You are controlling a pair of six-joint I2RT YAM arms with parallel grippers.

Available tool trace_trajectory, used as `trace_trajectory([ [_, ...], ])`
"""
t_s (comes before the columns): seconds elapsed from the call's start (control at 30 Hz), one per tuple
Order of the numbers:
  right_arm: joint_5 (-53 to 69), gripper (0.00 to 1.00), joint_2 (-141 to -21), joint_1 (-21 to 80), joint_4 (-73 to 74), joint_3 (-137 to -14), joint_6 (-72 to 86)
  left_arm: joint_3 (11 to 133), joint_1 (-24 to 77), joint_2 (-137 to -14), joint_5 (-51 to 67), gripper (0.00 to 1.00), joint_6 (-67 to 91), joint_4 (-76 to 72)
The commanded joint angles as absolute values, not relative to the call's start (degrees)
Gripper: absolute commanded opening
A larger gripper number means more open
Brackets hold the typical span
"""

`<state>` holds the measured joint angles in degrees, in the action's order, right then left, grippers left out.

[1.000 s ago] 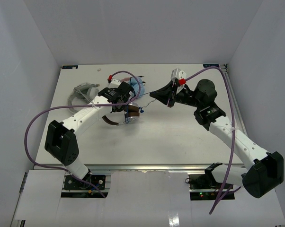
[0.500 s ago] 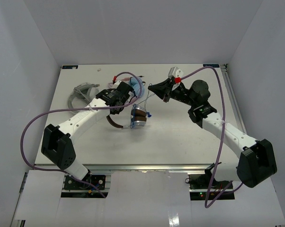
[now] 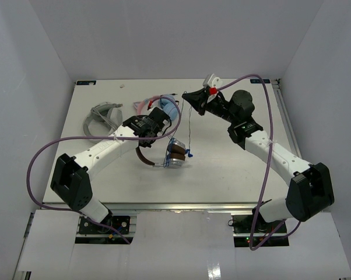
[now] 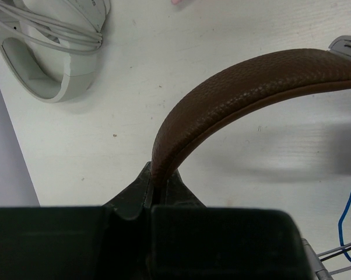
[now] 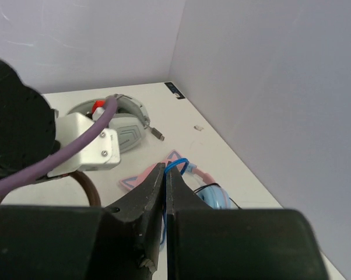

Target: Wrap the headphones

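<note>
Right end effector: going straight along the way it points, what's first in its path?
Probably the wall across the table, beyond the pink cat-ear headphones, though depth is unclear. It is shut on the blue cable.

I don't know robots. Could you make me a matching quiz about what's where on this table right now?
1. brown headband
2. blue cable
3. grey-white headphones
4. cat-ear headphones

A. pinched in the right gripper
B. lying loose at the far left of the table
C. clamped in the left gripper
D. has light blue cups

Pairs: 1-C, 2-A, 3-B, 4-D
</note>
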<state>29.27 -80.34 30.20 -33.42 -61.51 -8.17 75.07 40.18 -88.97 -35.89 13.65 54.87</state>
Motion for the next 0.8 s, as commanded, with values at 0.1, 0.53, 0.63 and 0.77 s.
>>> trace_trajectory([
  [0.1,24.4,0.08,-76.9,29.1,-29.4,-68.2,-13.0,74.5,41.8,-88.2,-38.8,0.00,13.1,53.4],
  [0.53,24.8,0.08,-73.6,29.1,-22.4,-70.3,-14.1,74.2,42.2,-88.9,-43.1,0.00,14.2,53.8],
  [0.63,28.0,0.08,-73.3,29.1,-15.9,-73.8,-11.7,75.8,41.3,-90.4,-48.2,0.00,18.5,55.6],
  [0.77,34.7,0.08,-71.5,29.1,-9.2,-75.3,-5.5,82.2,36.0,-93.8,-46.6,0.00,24.1,60.6],
])
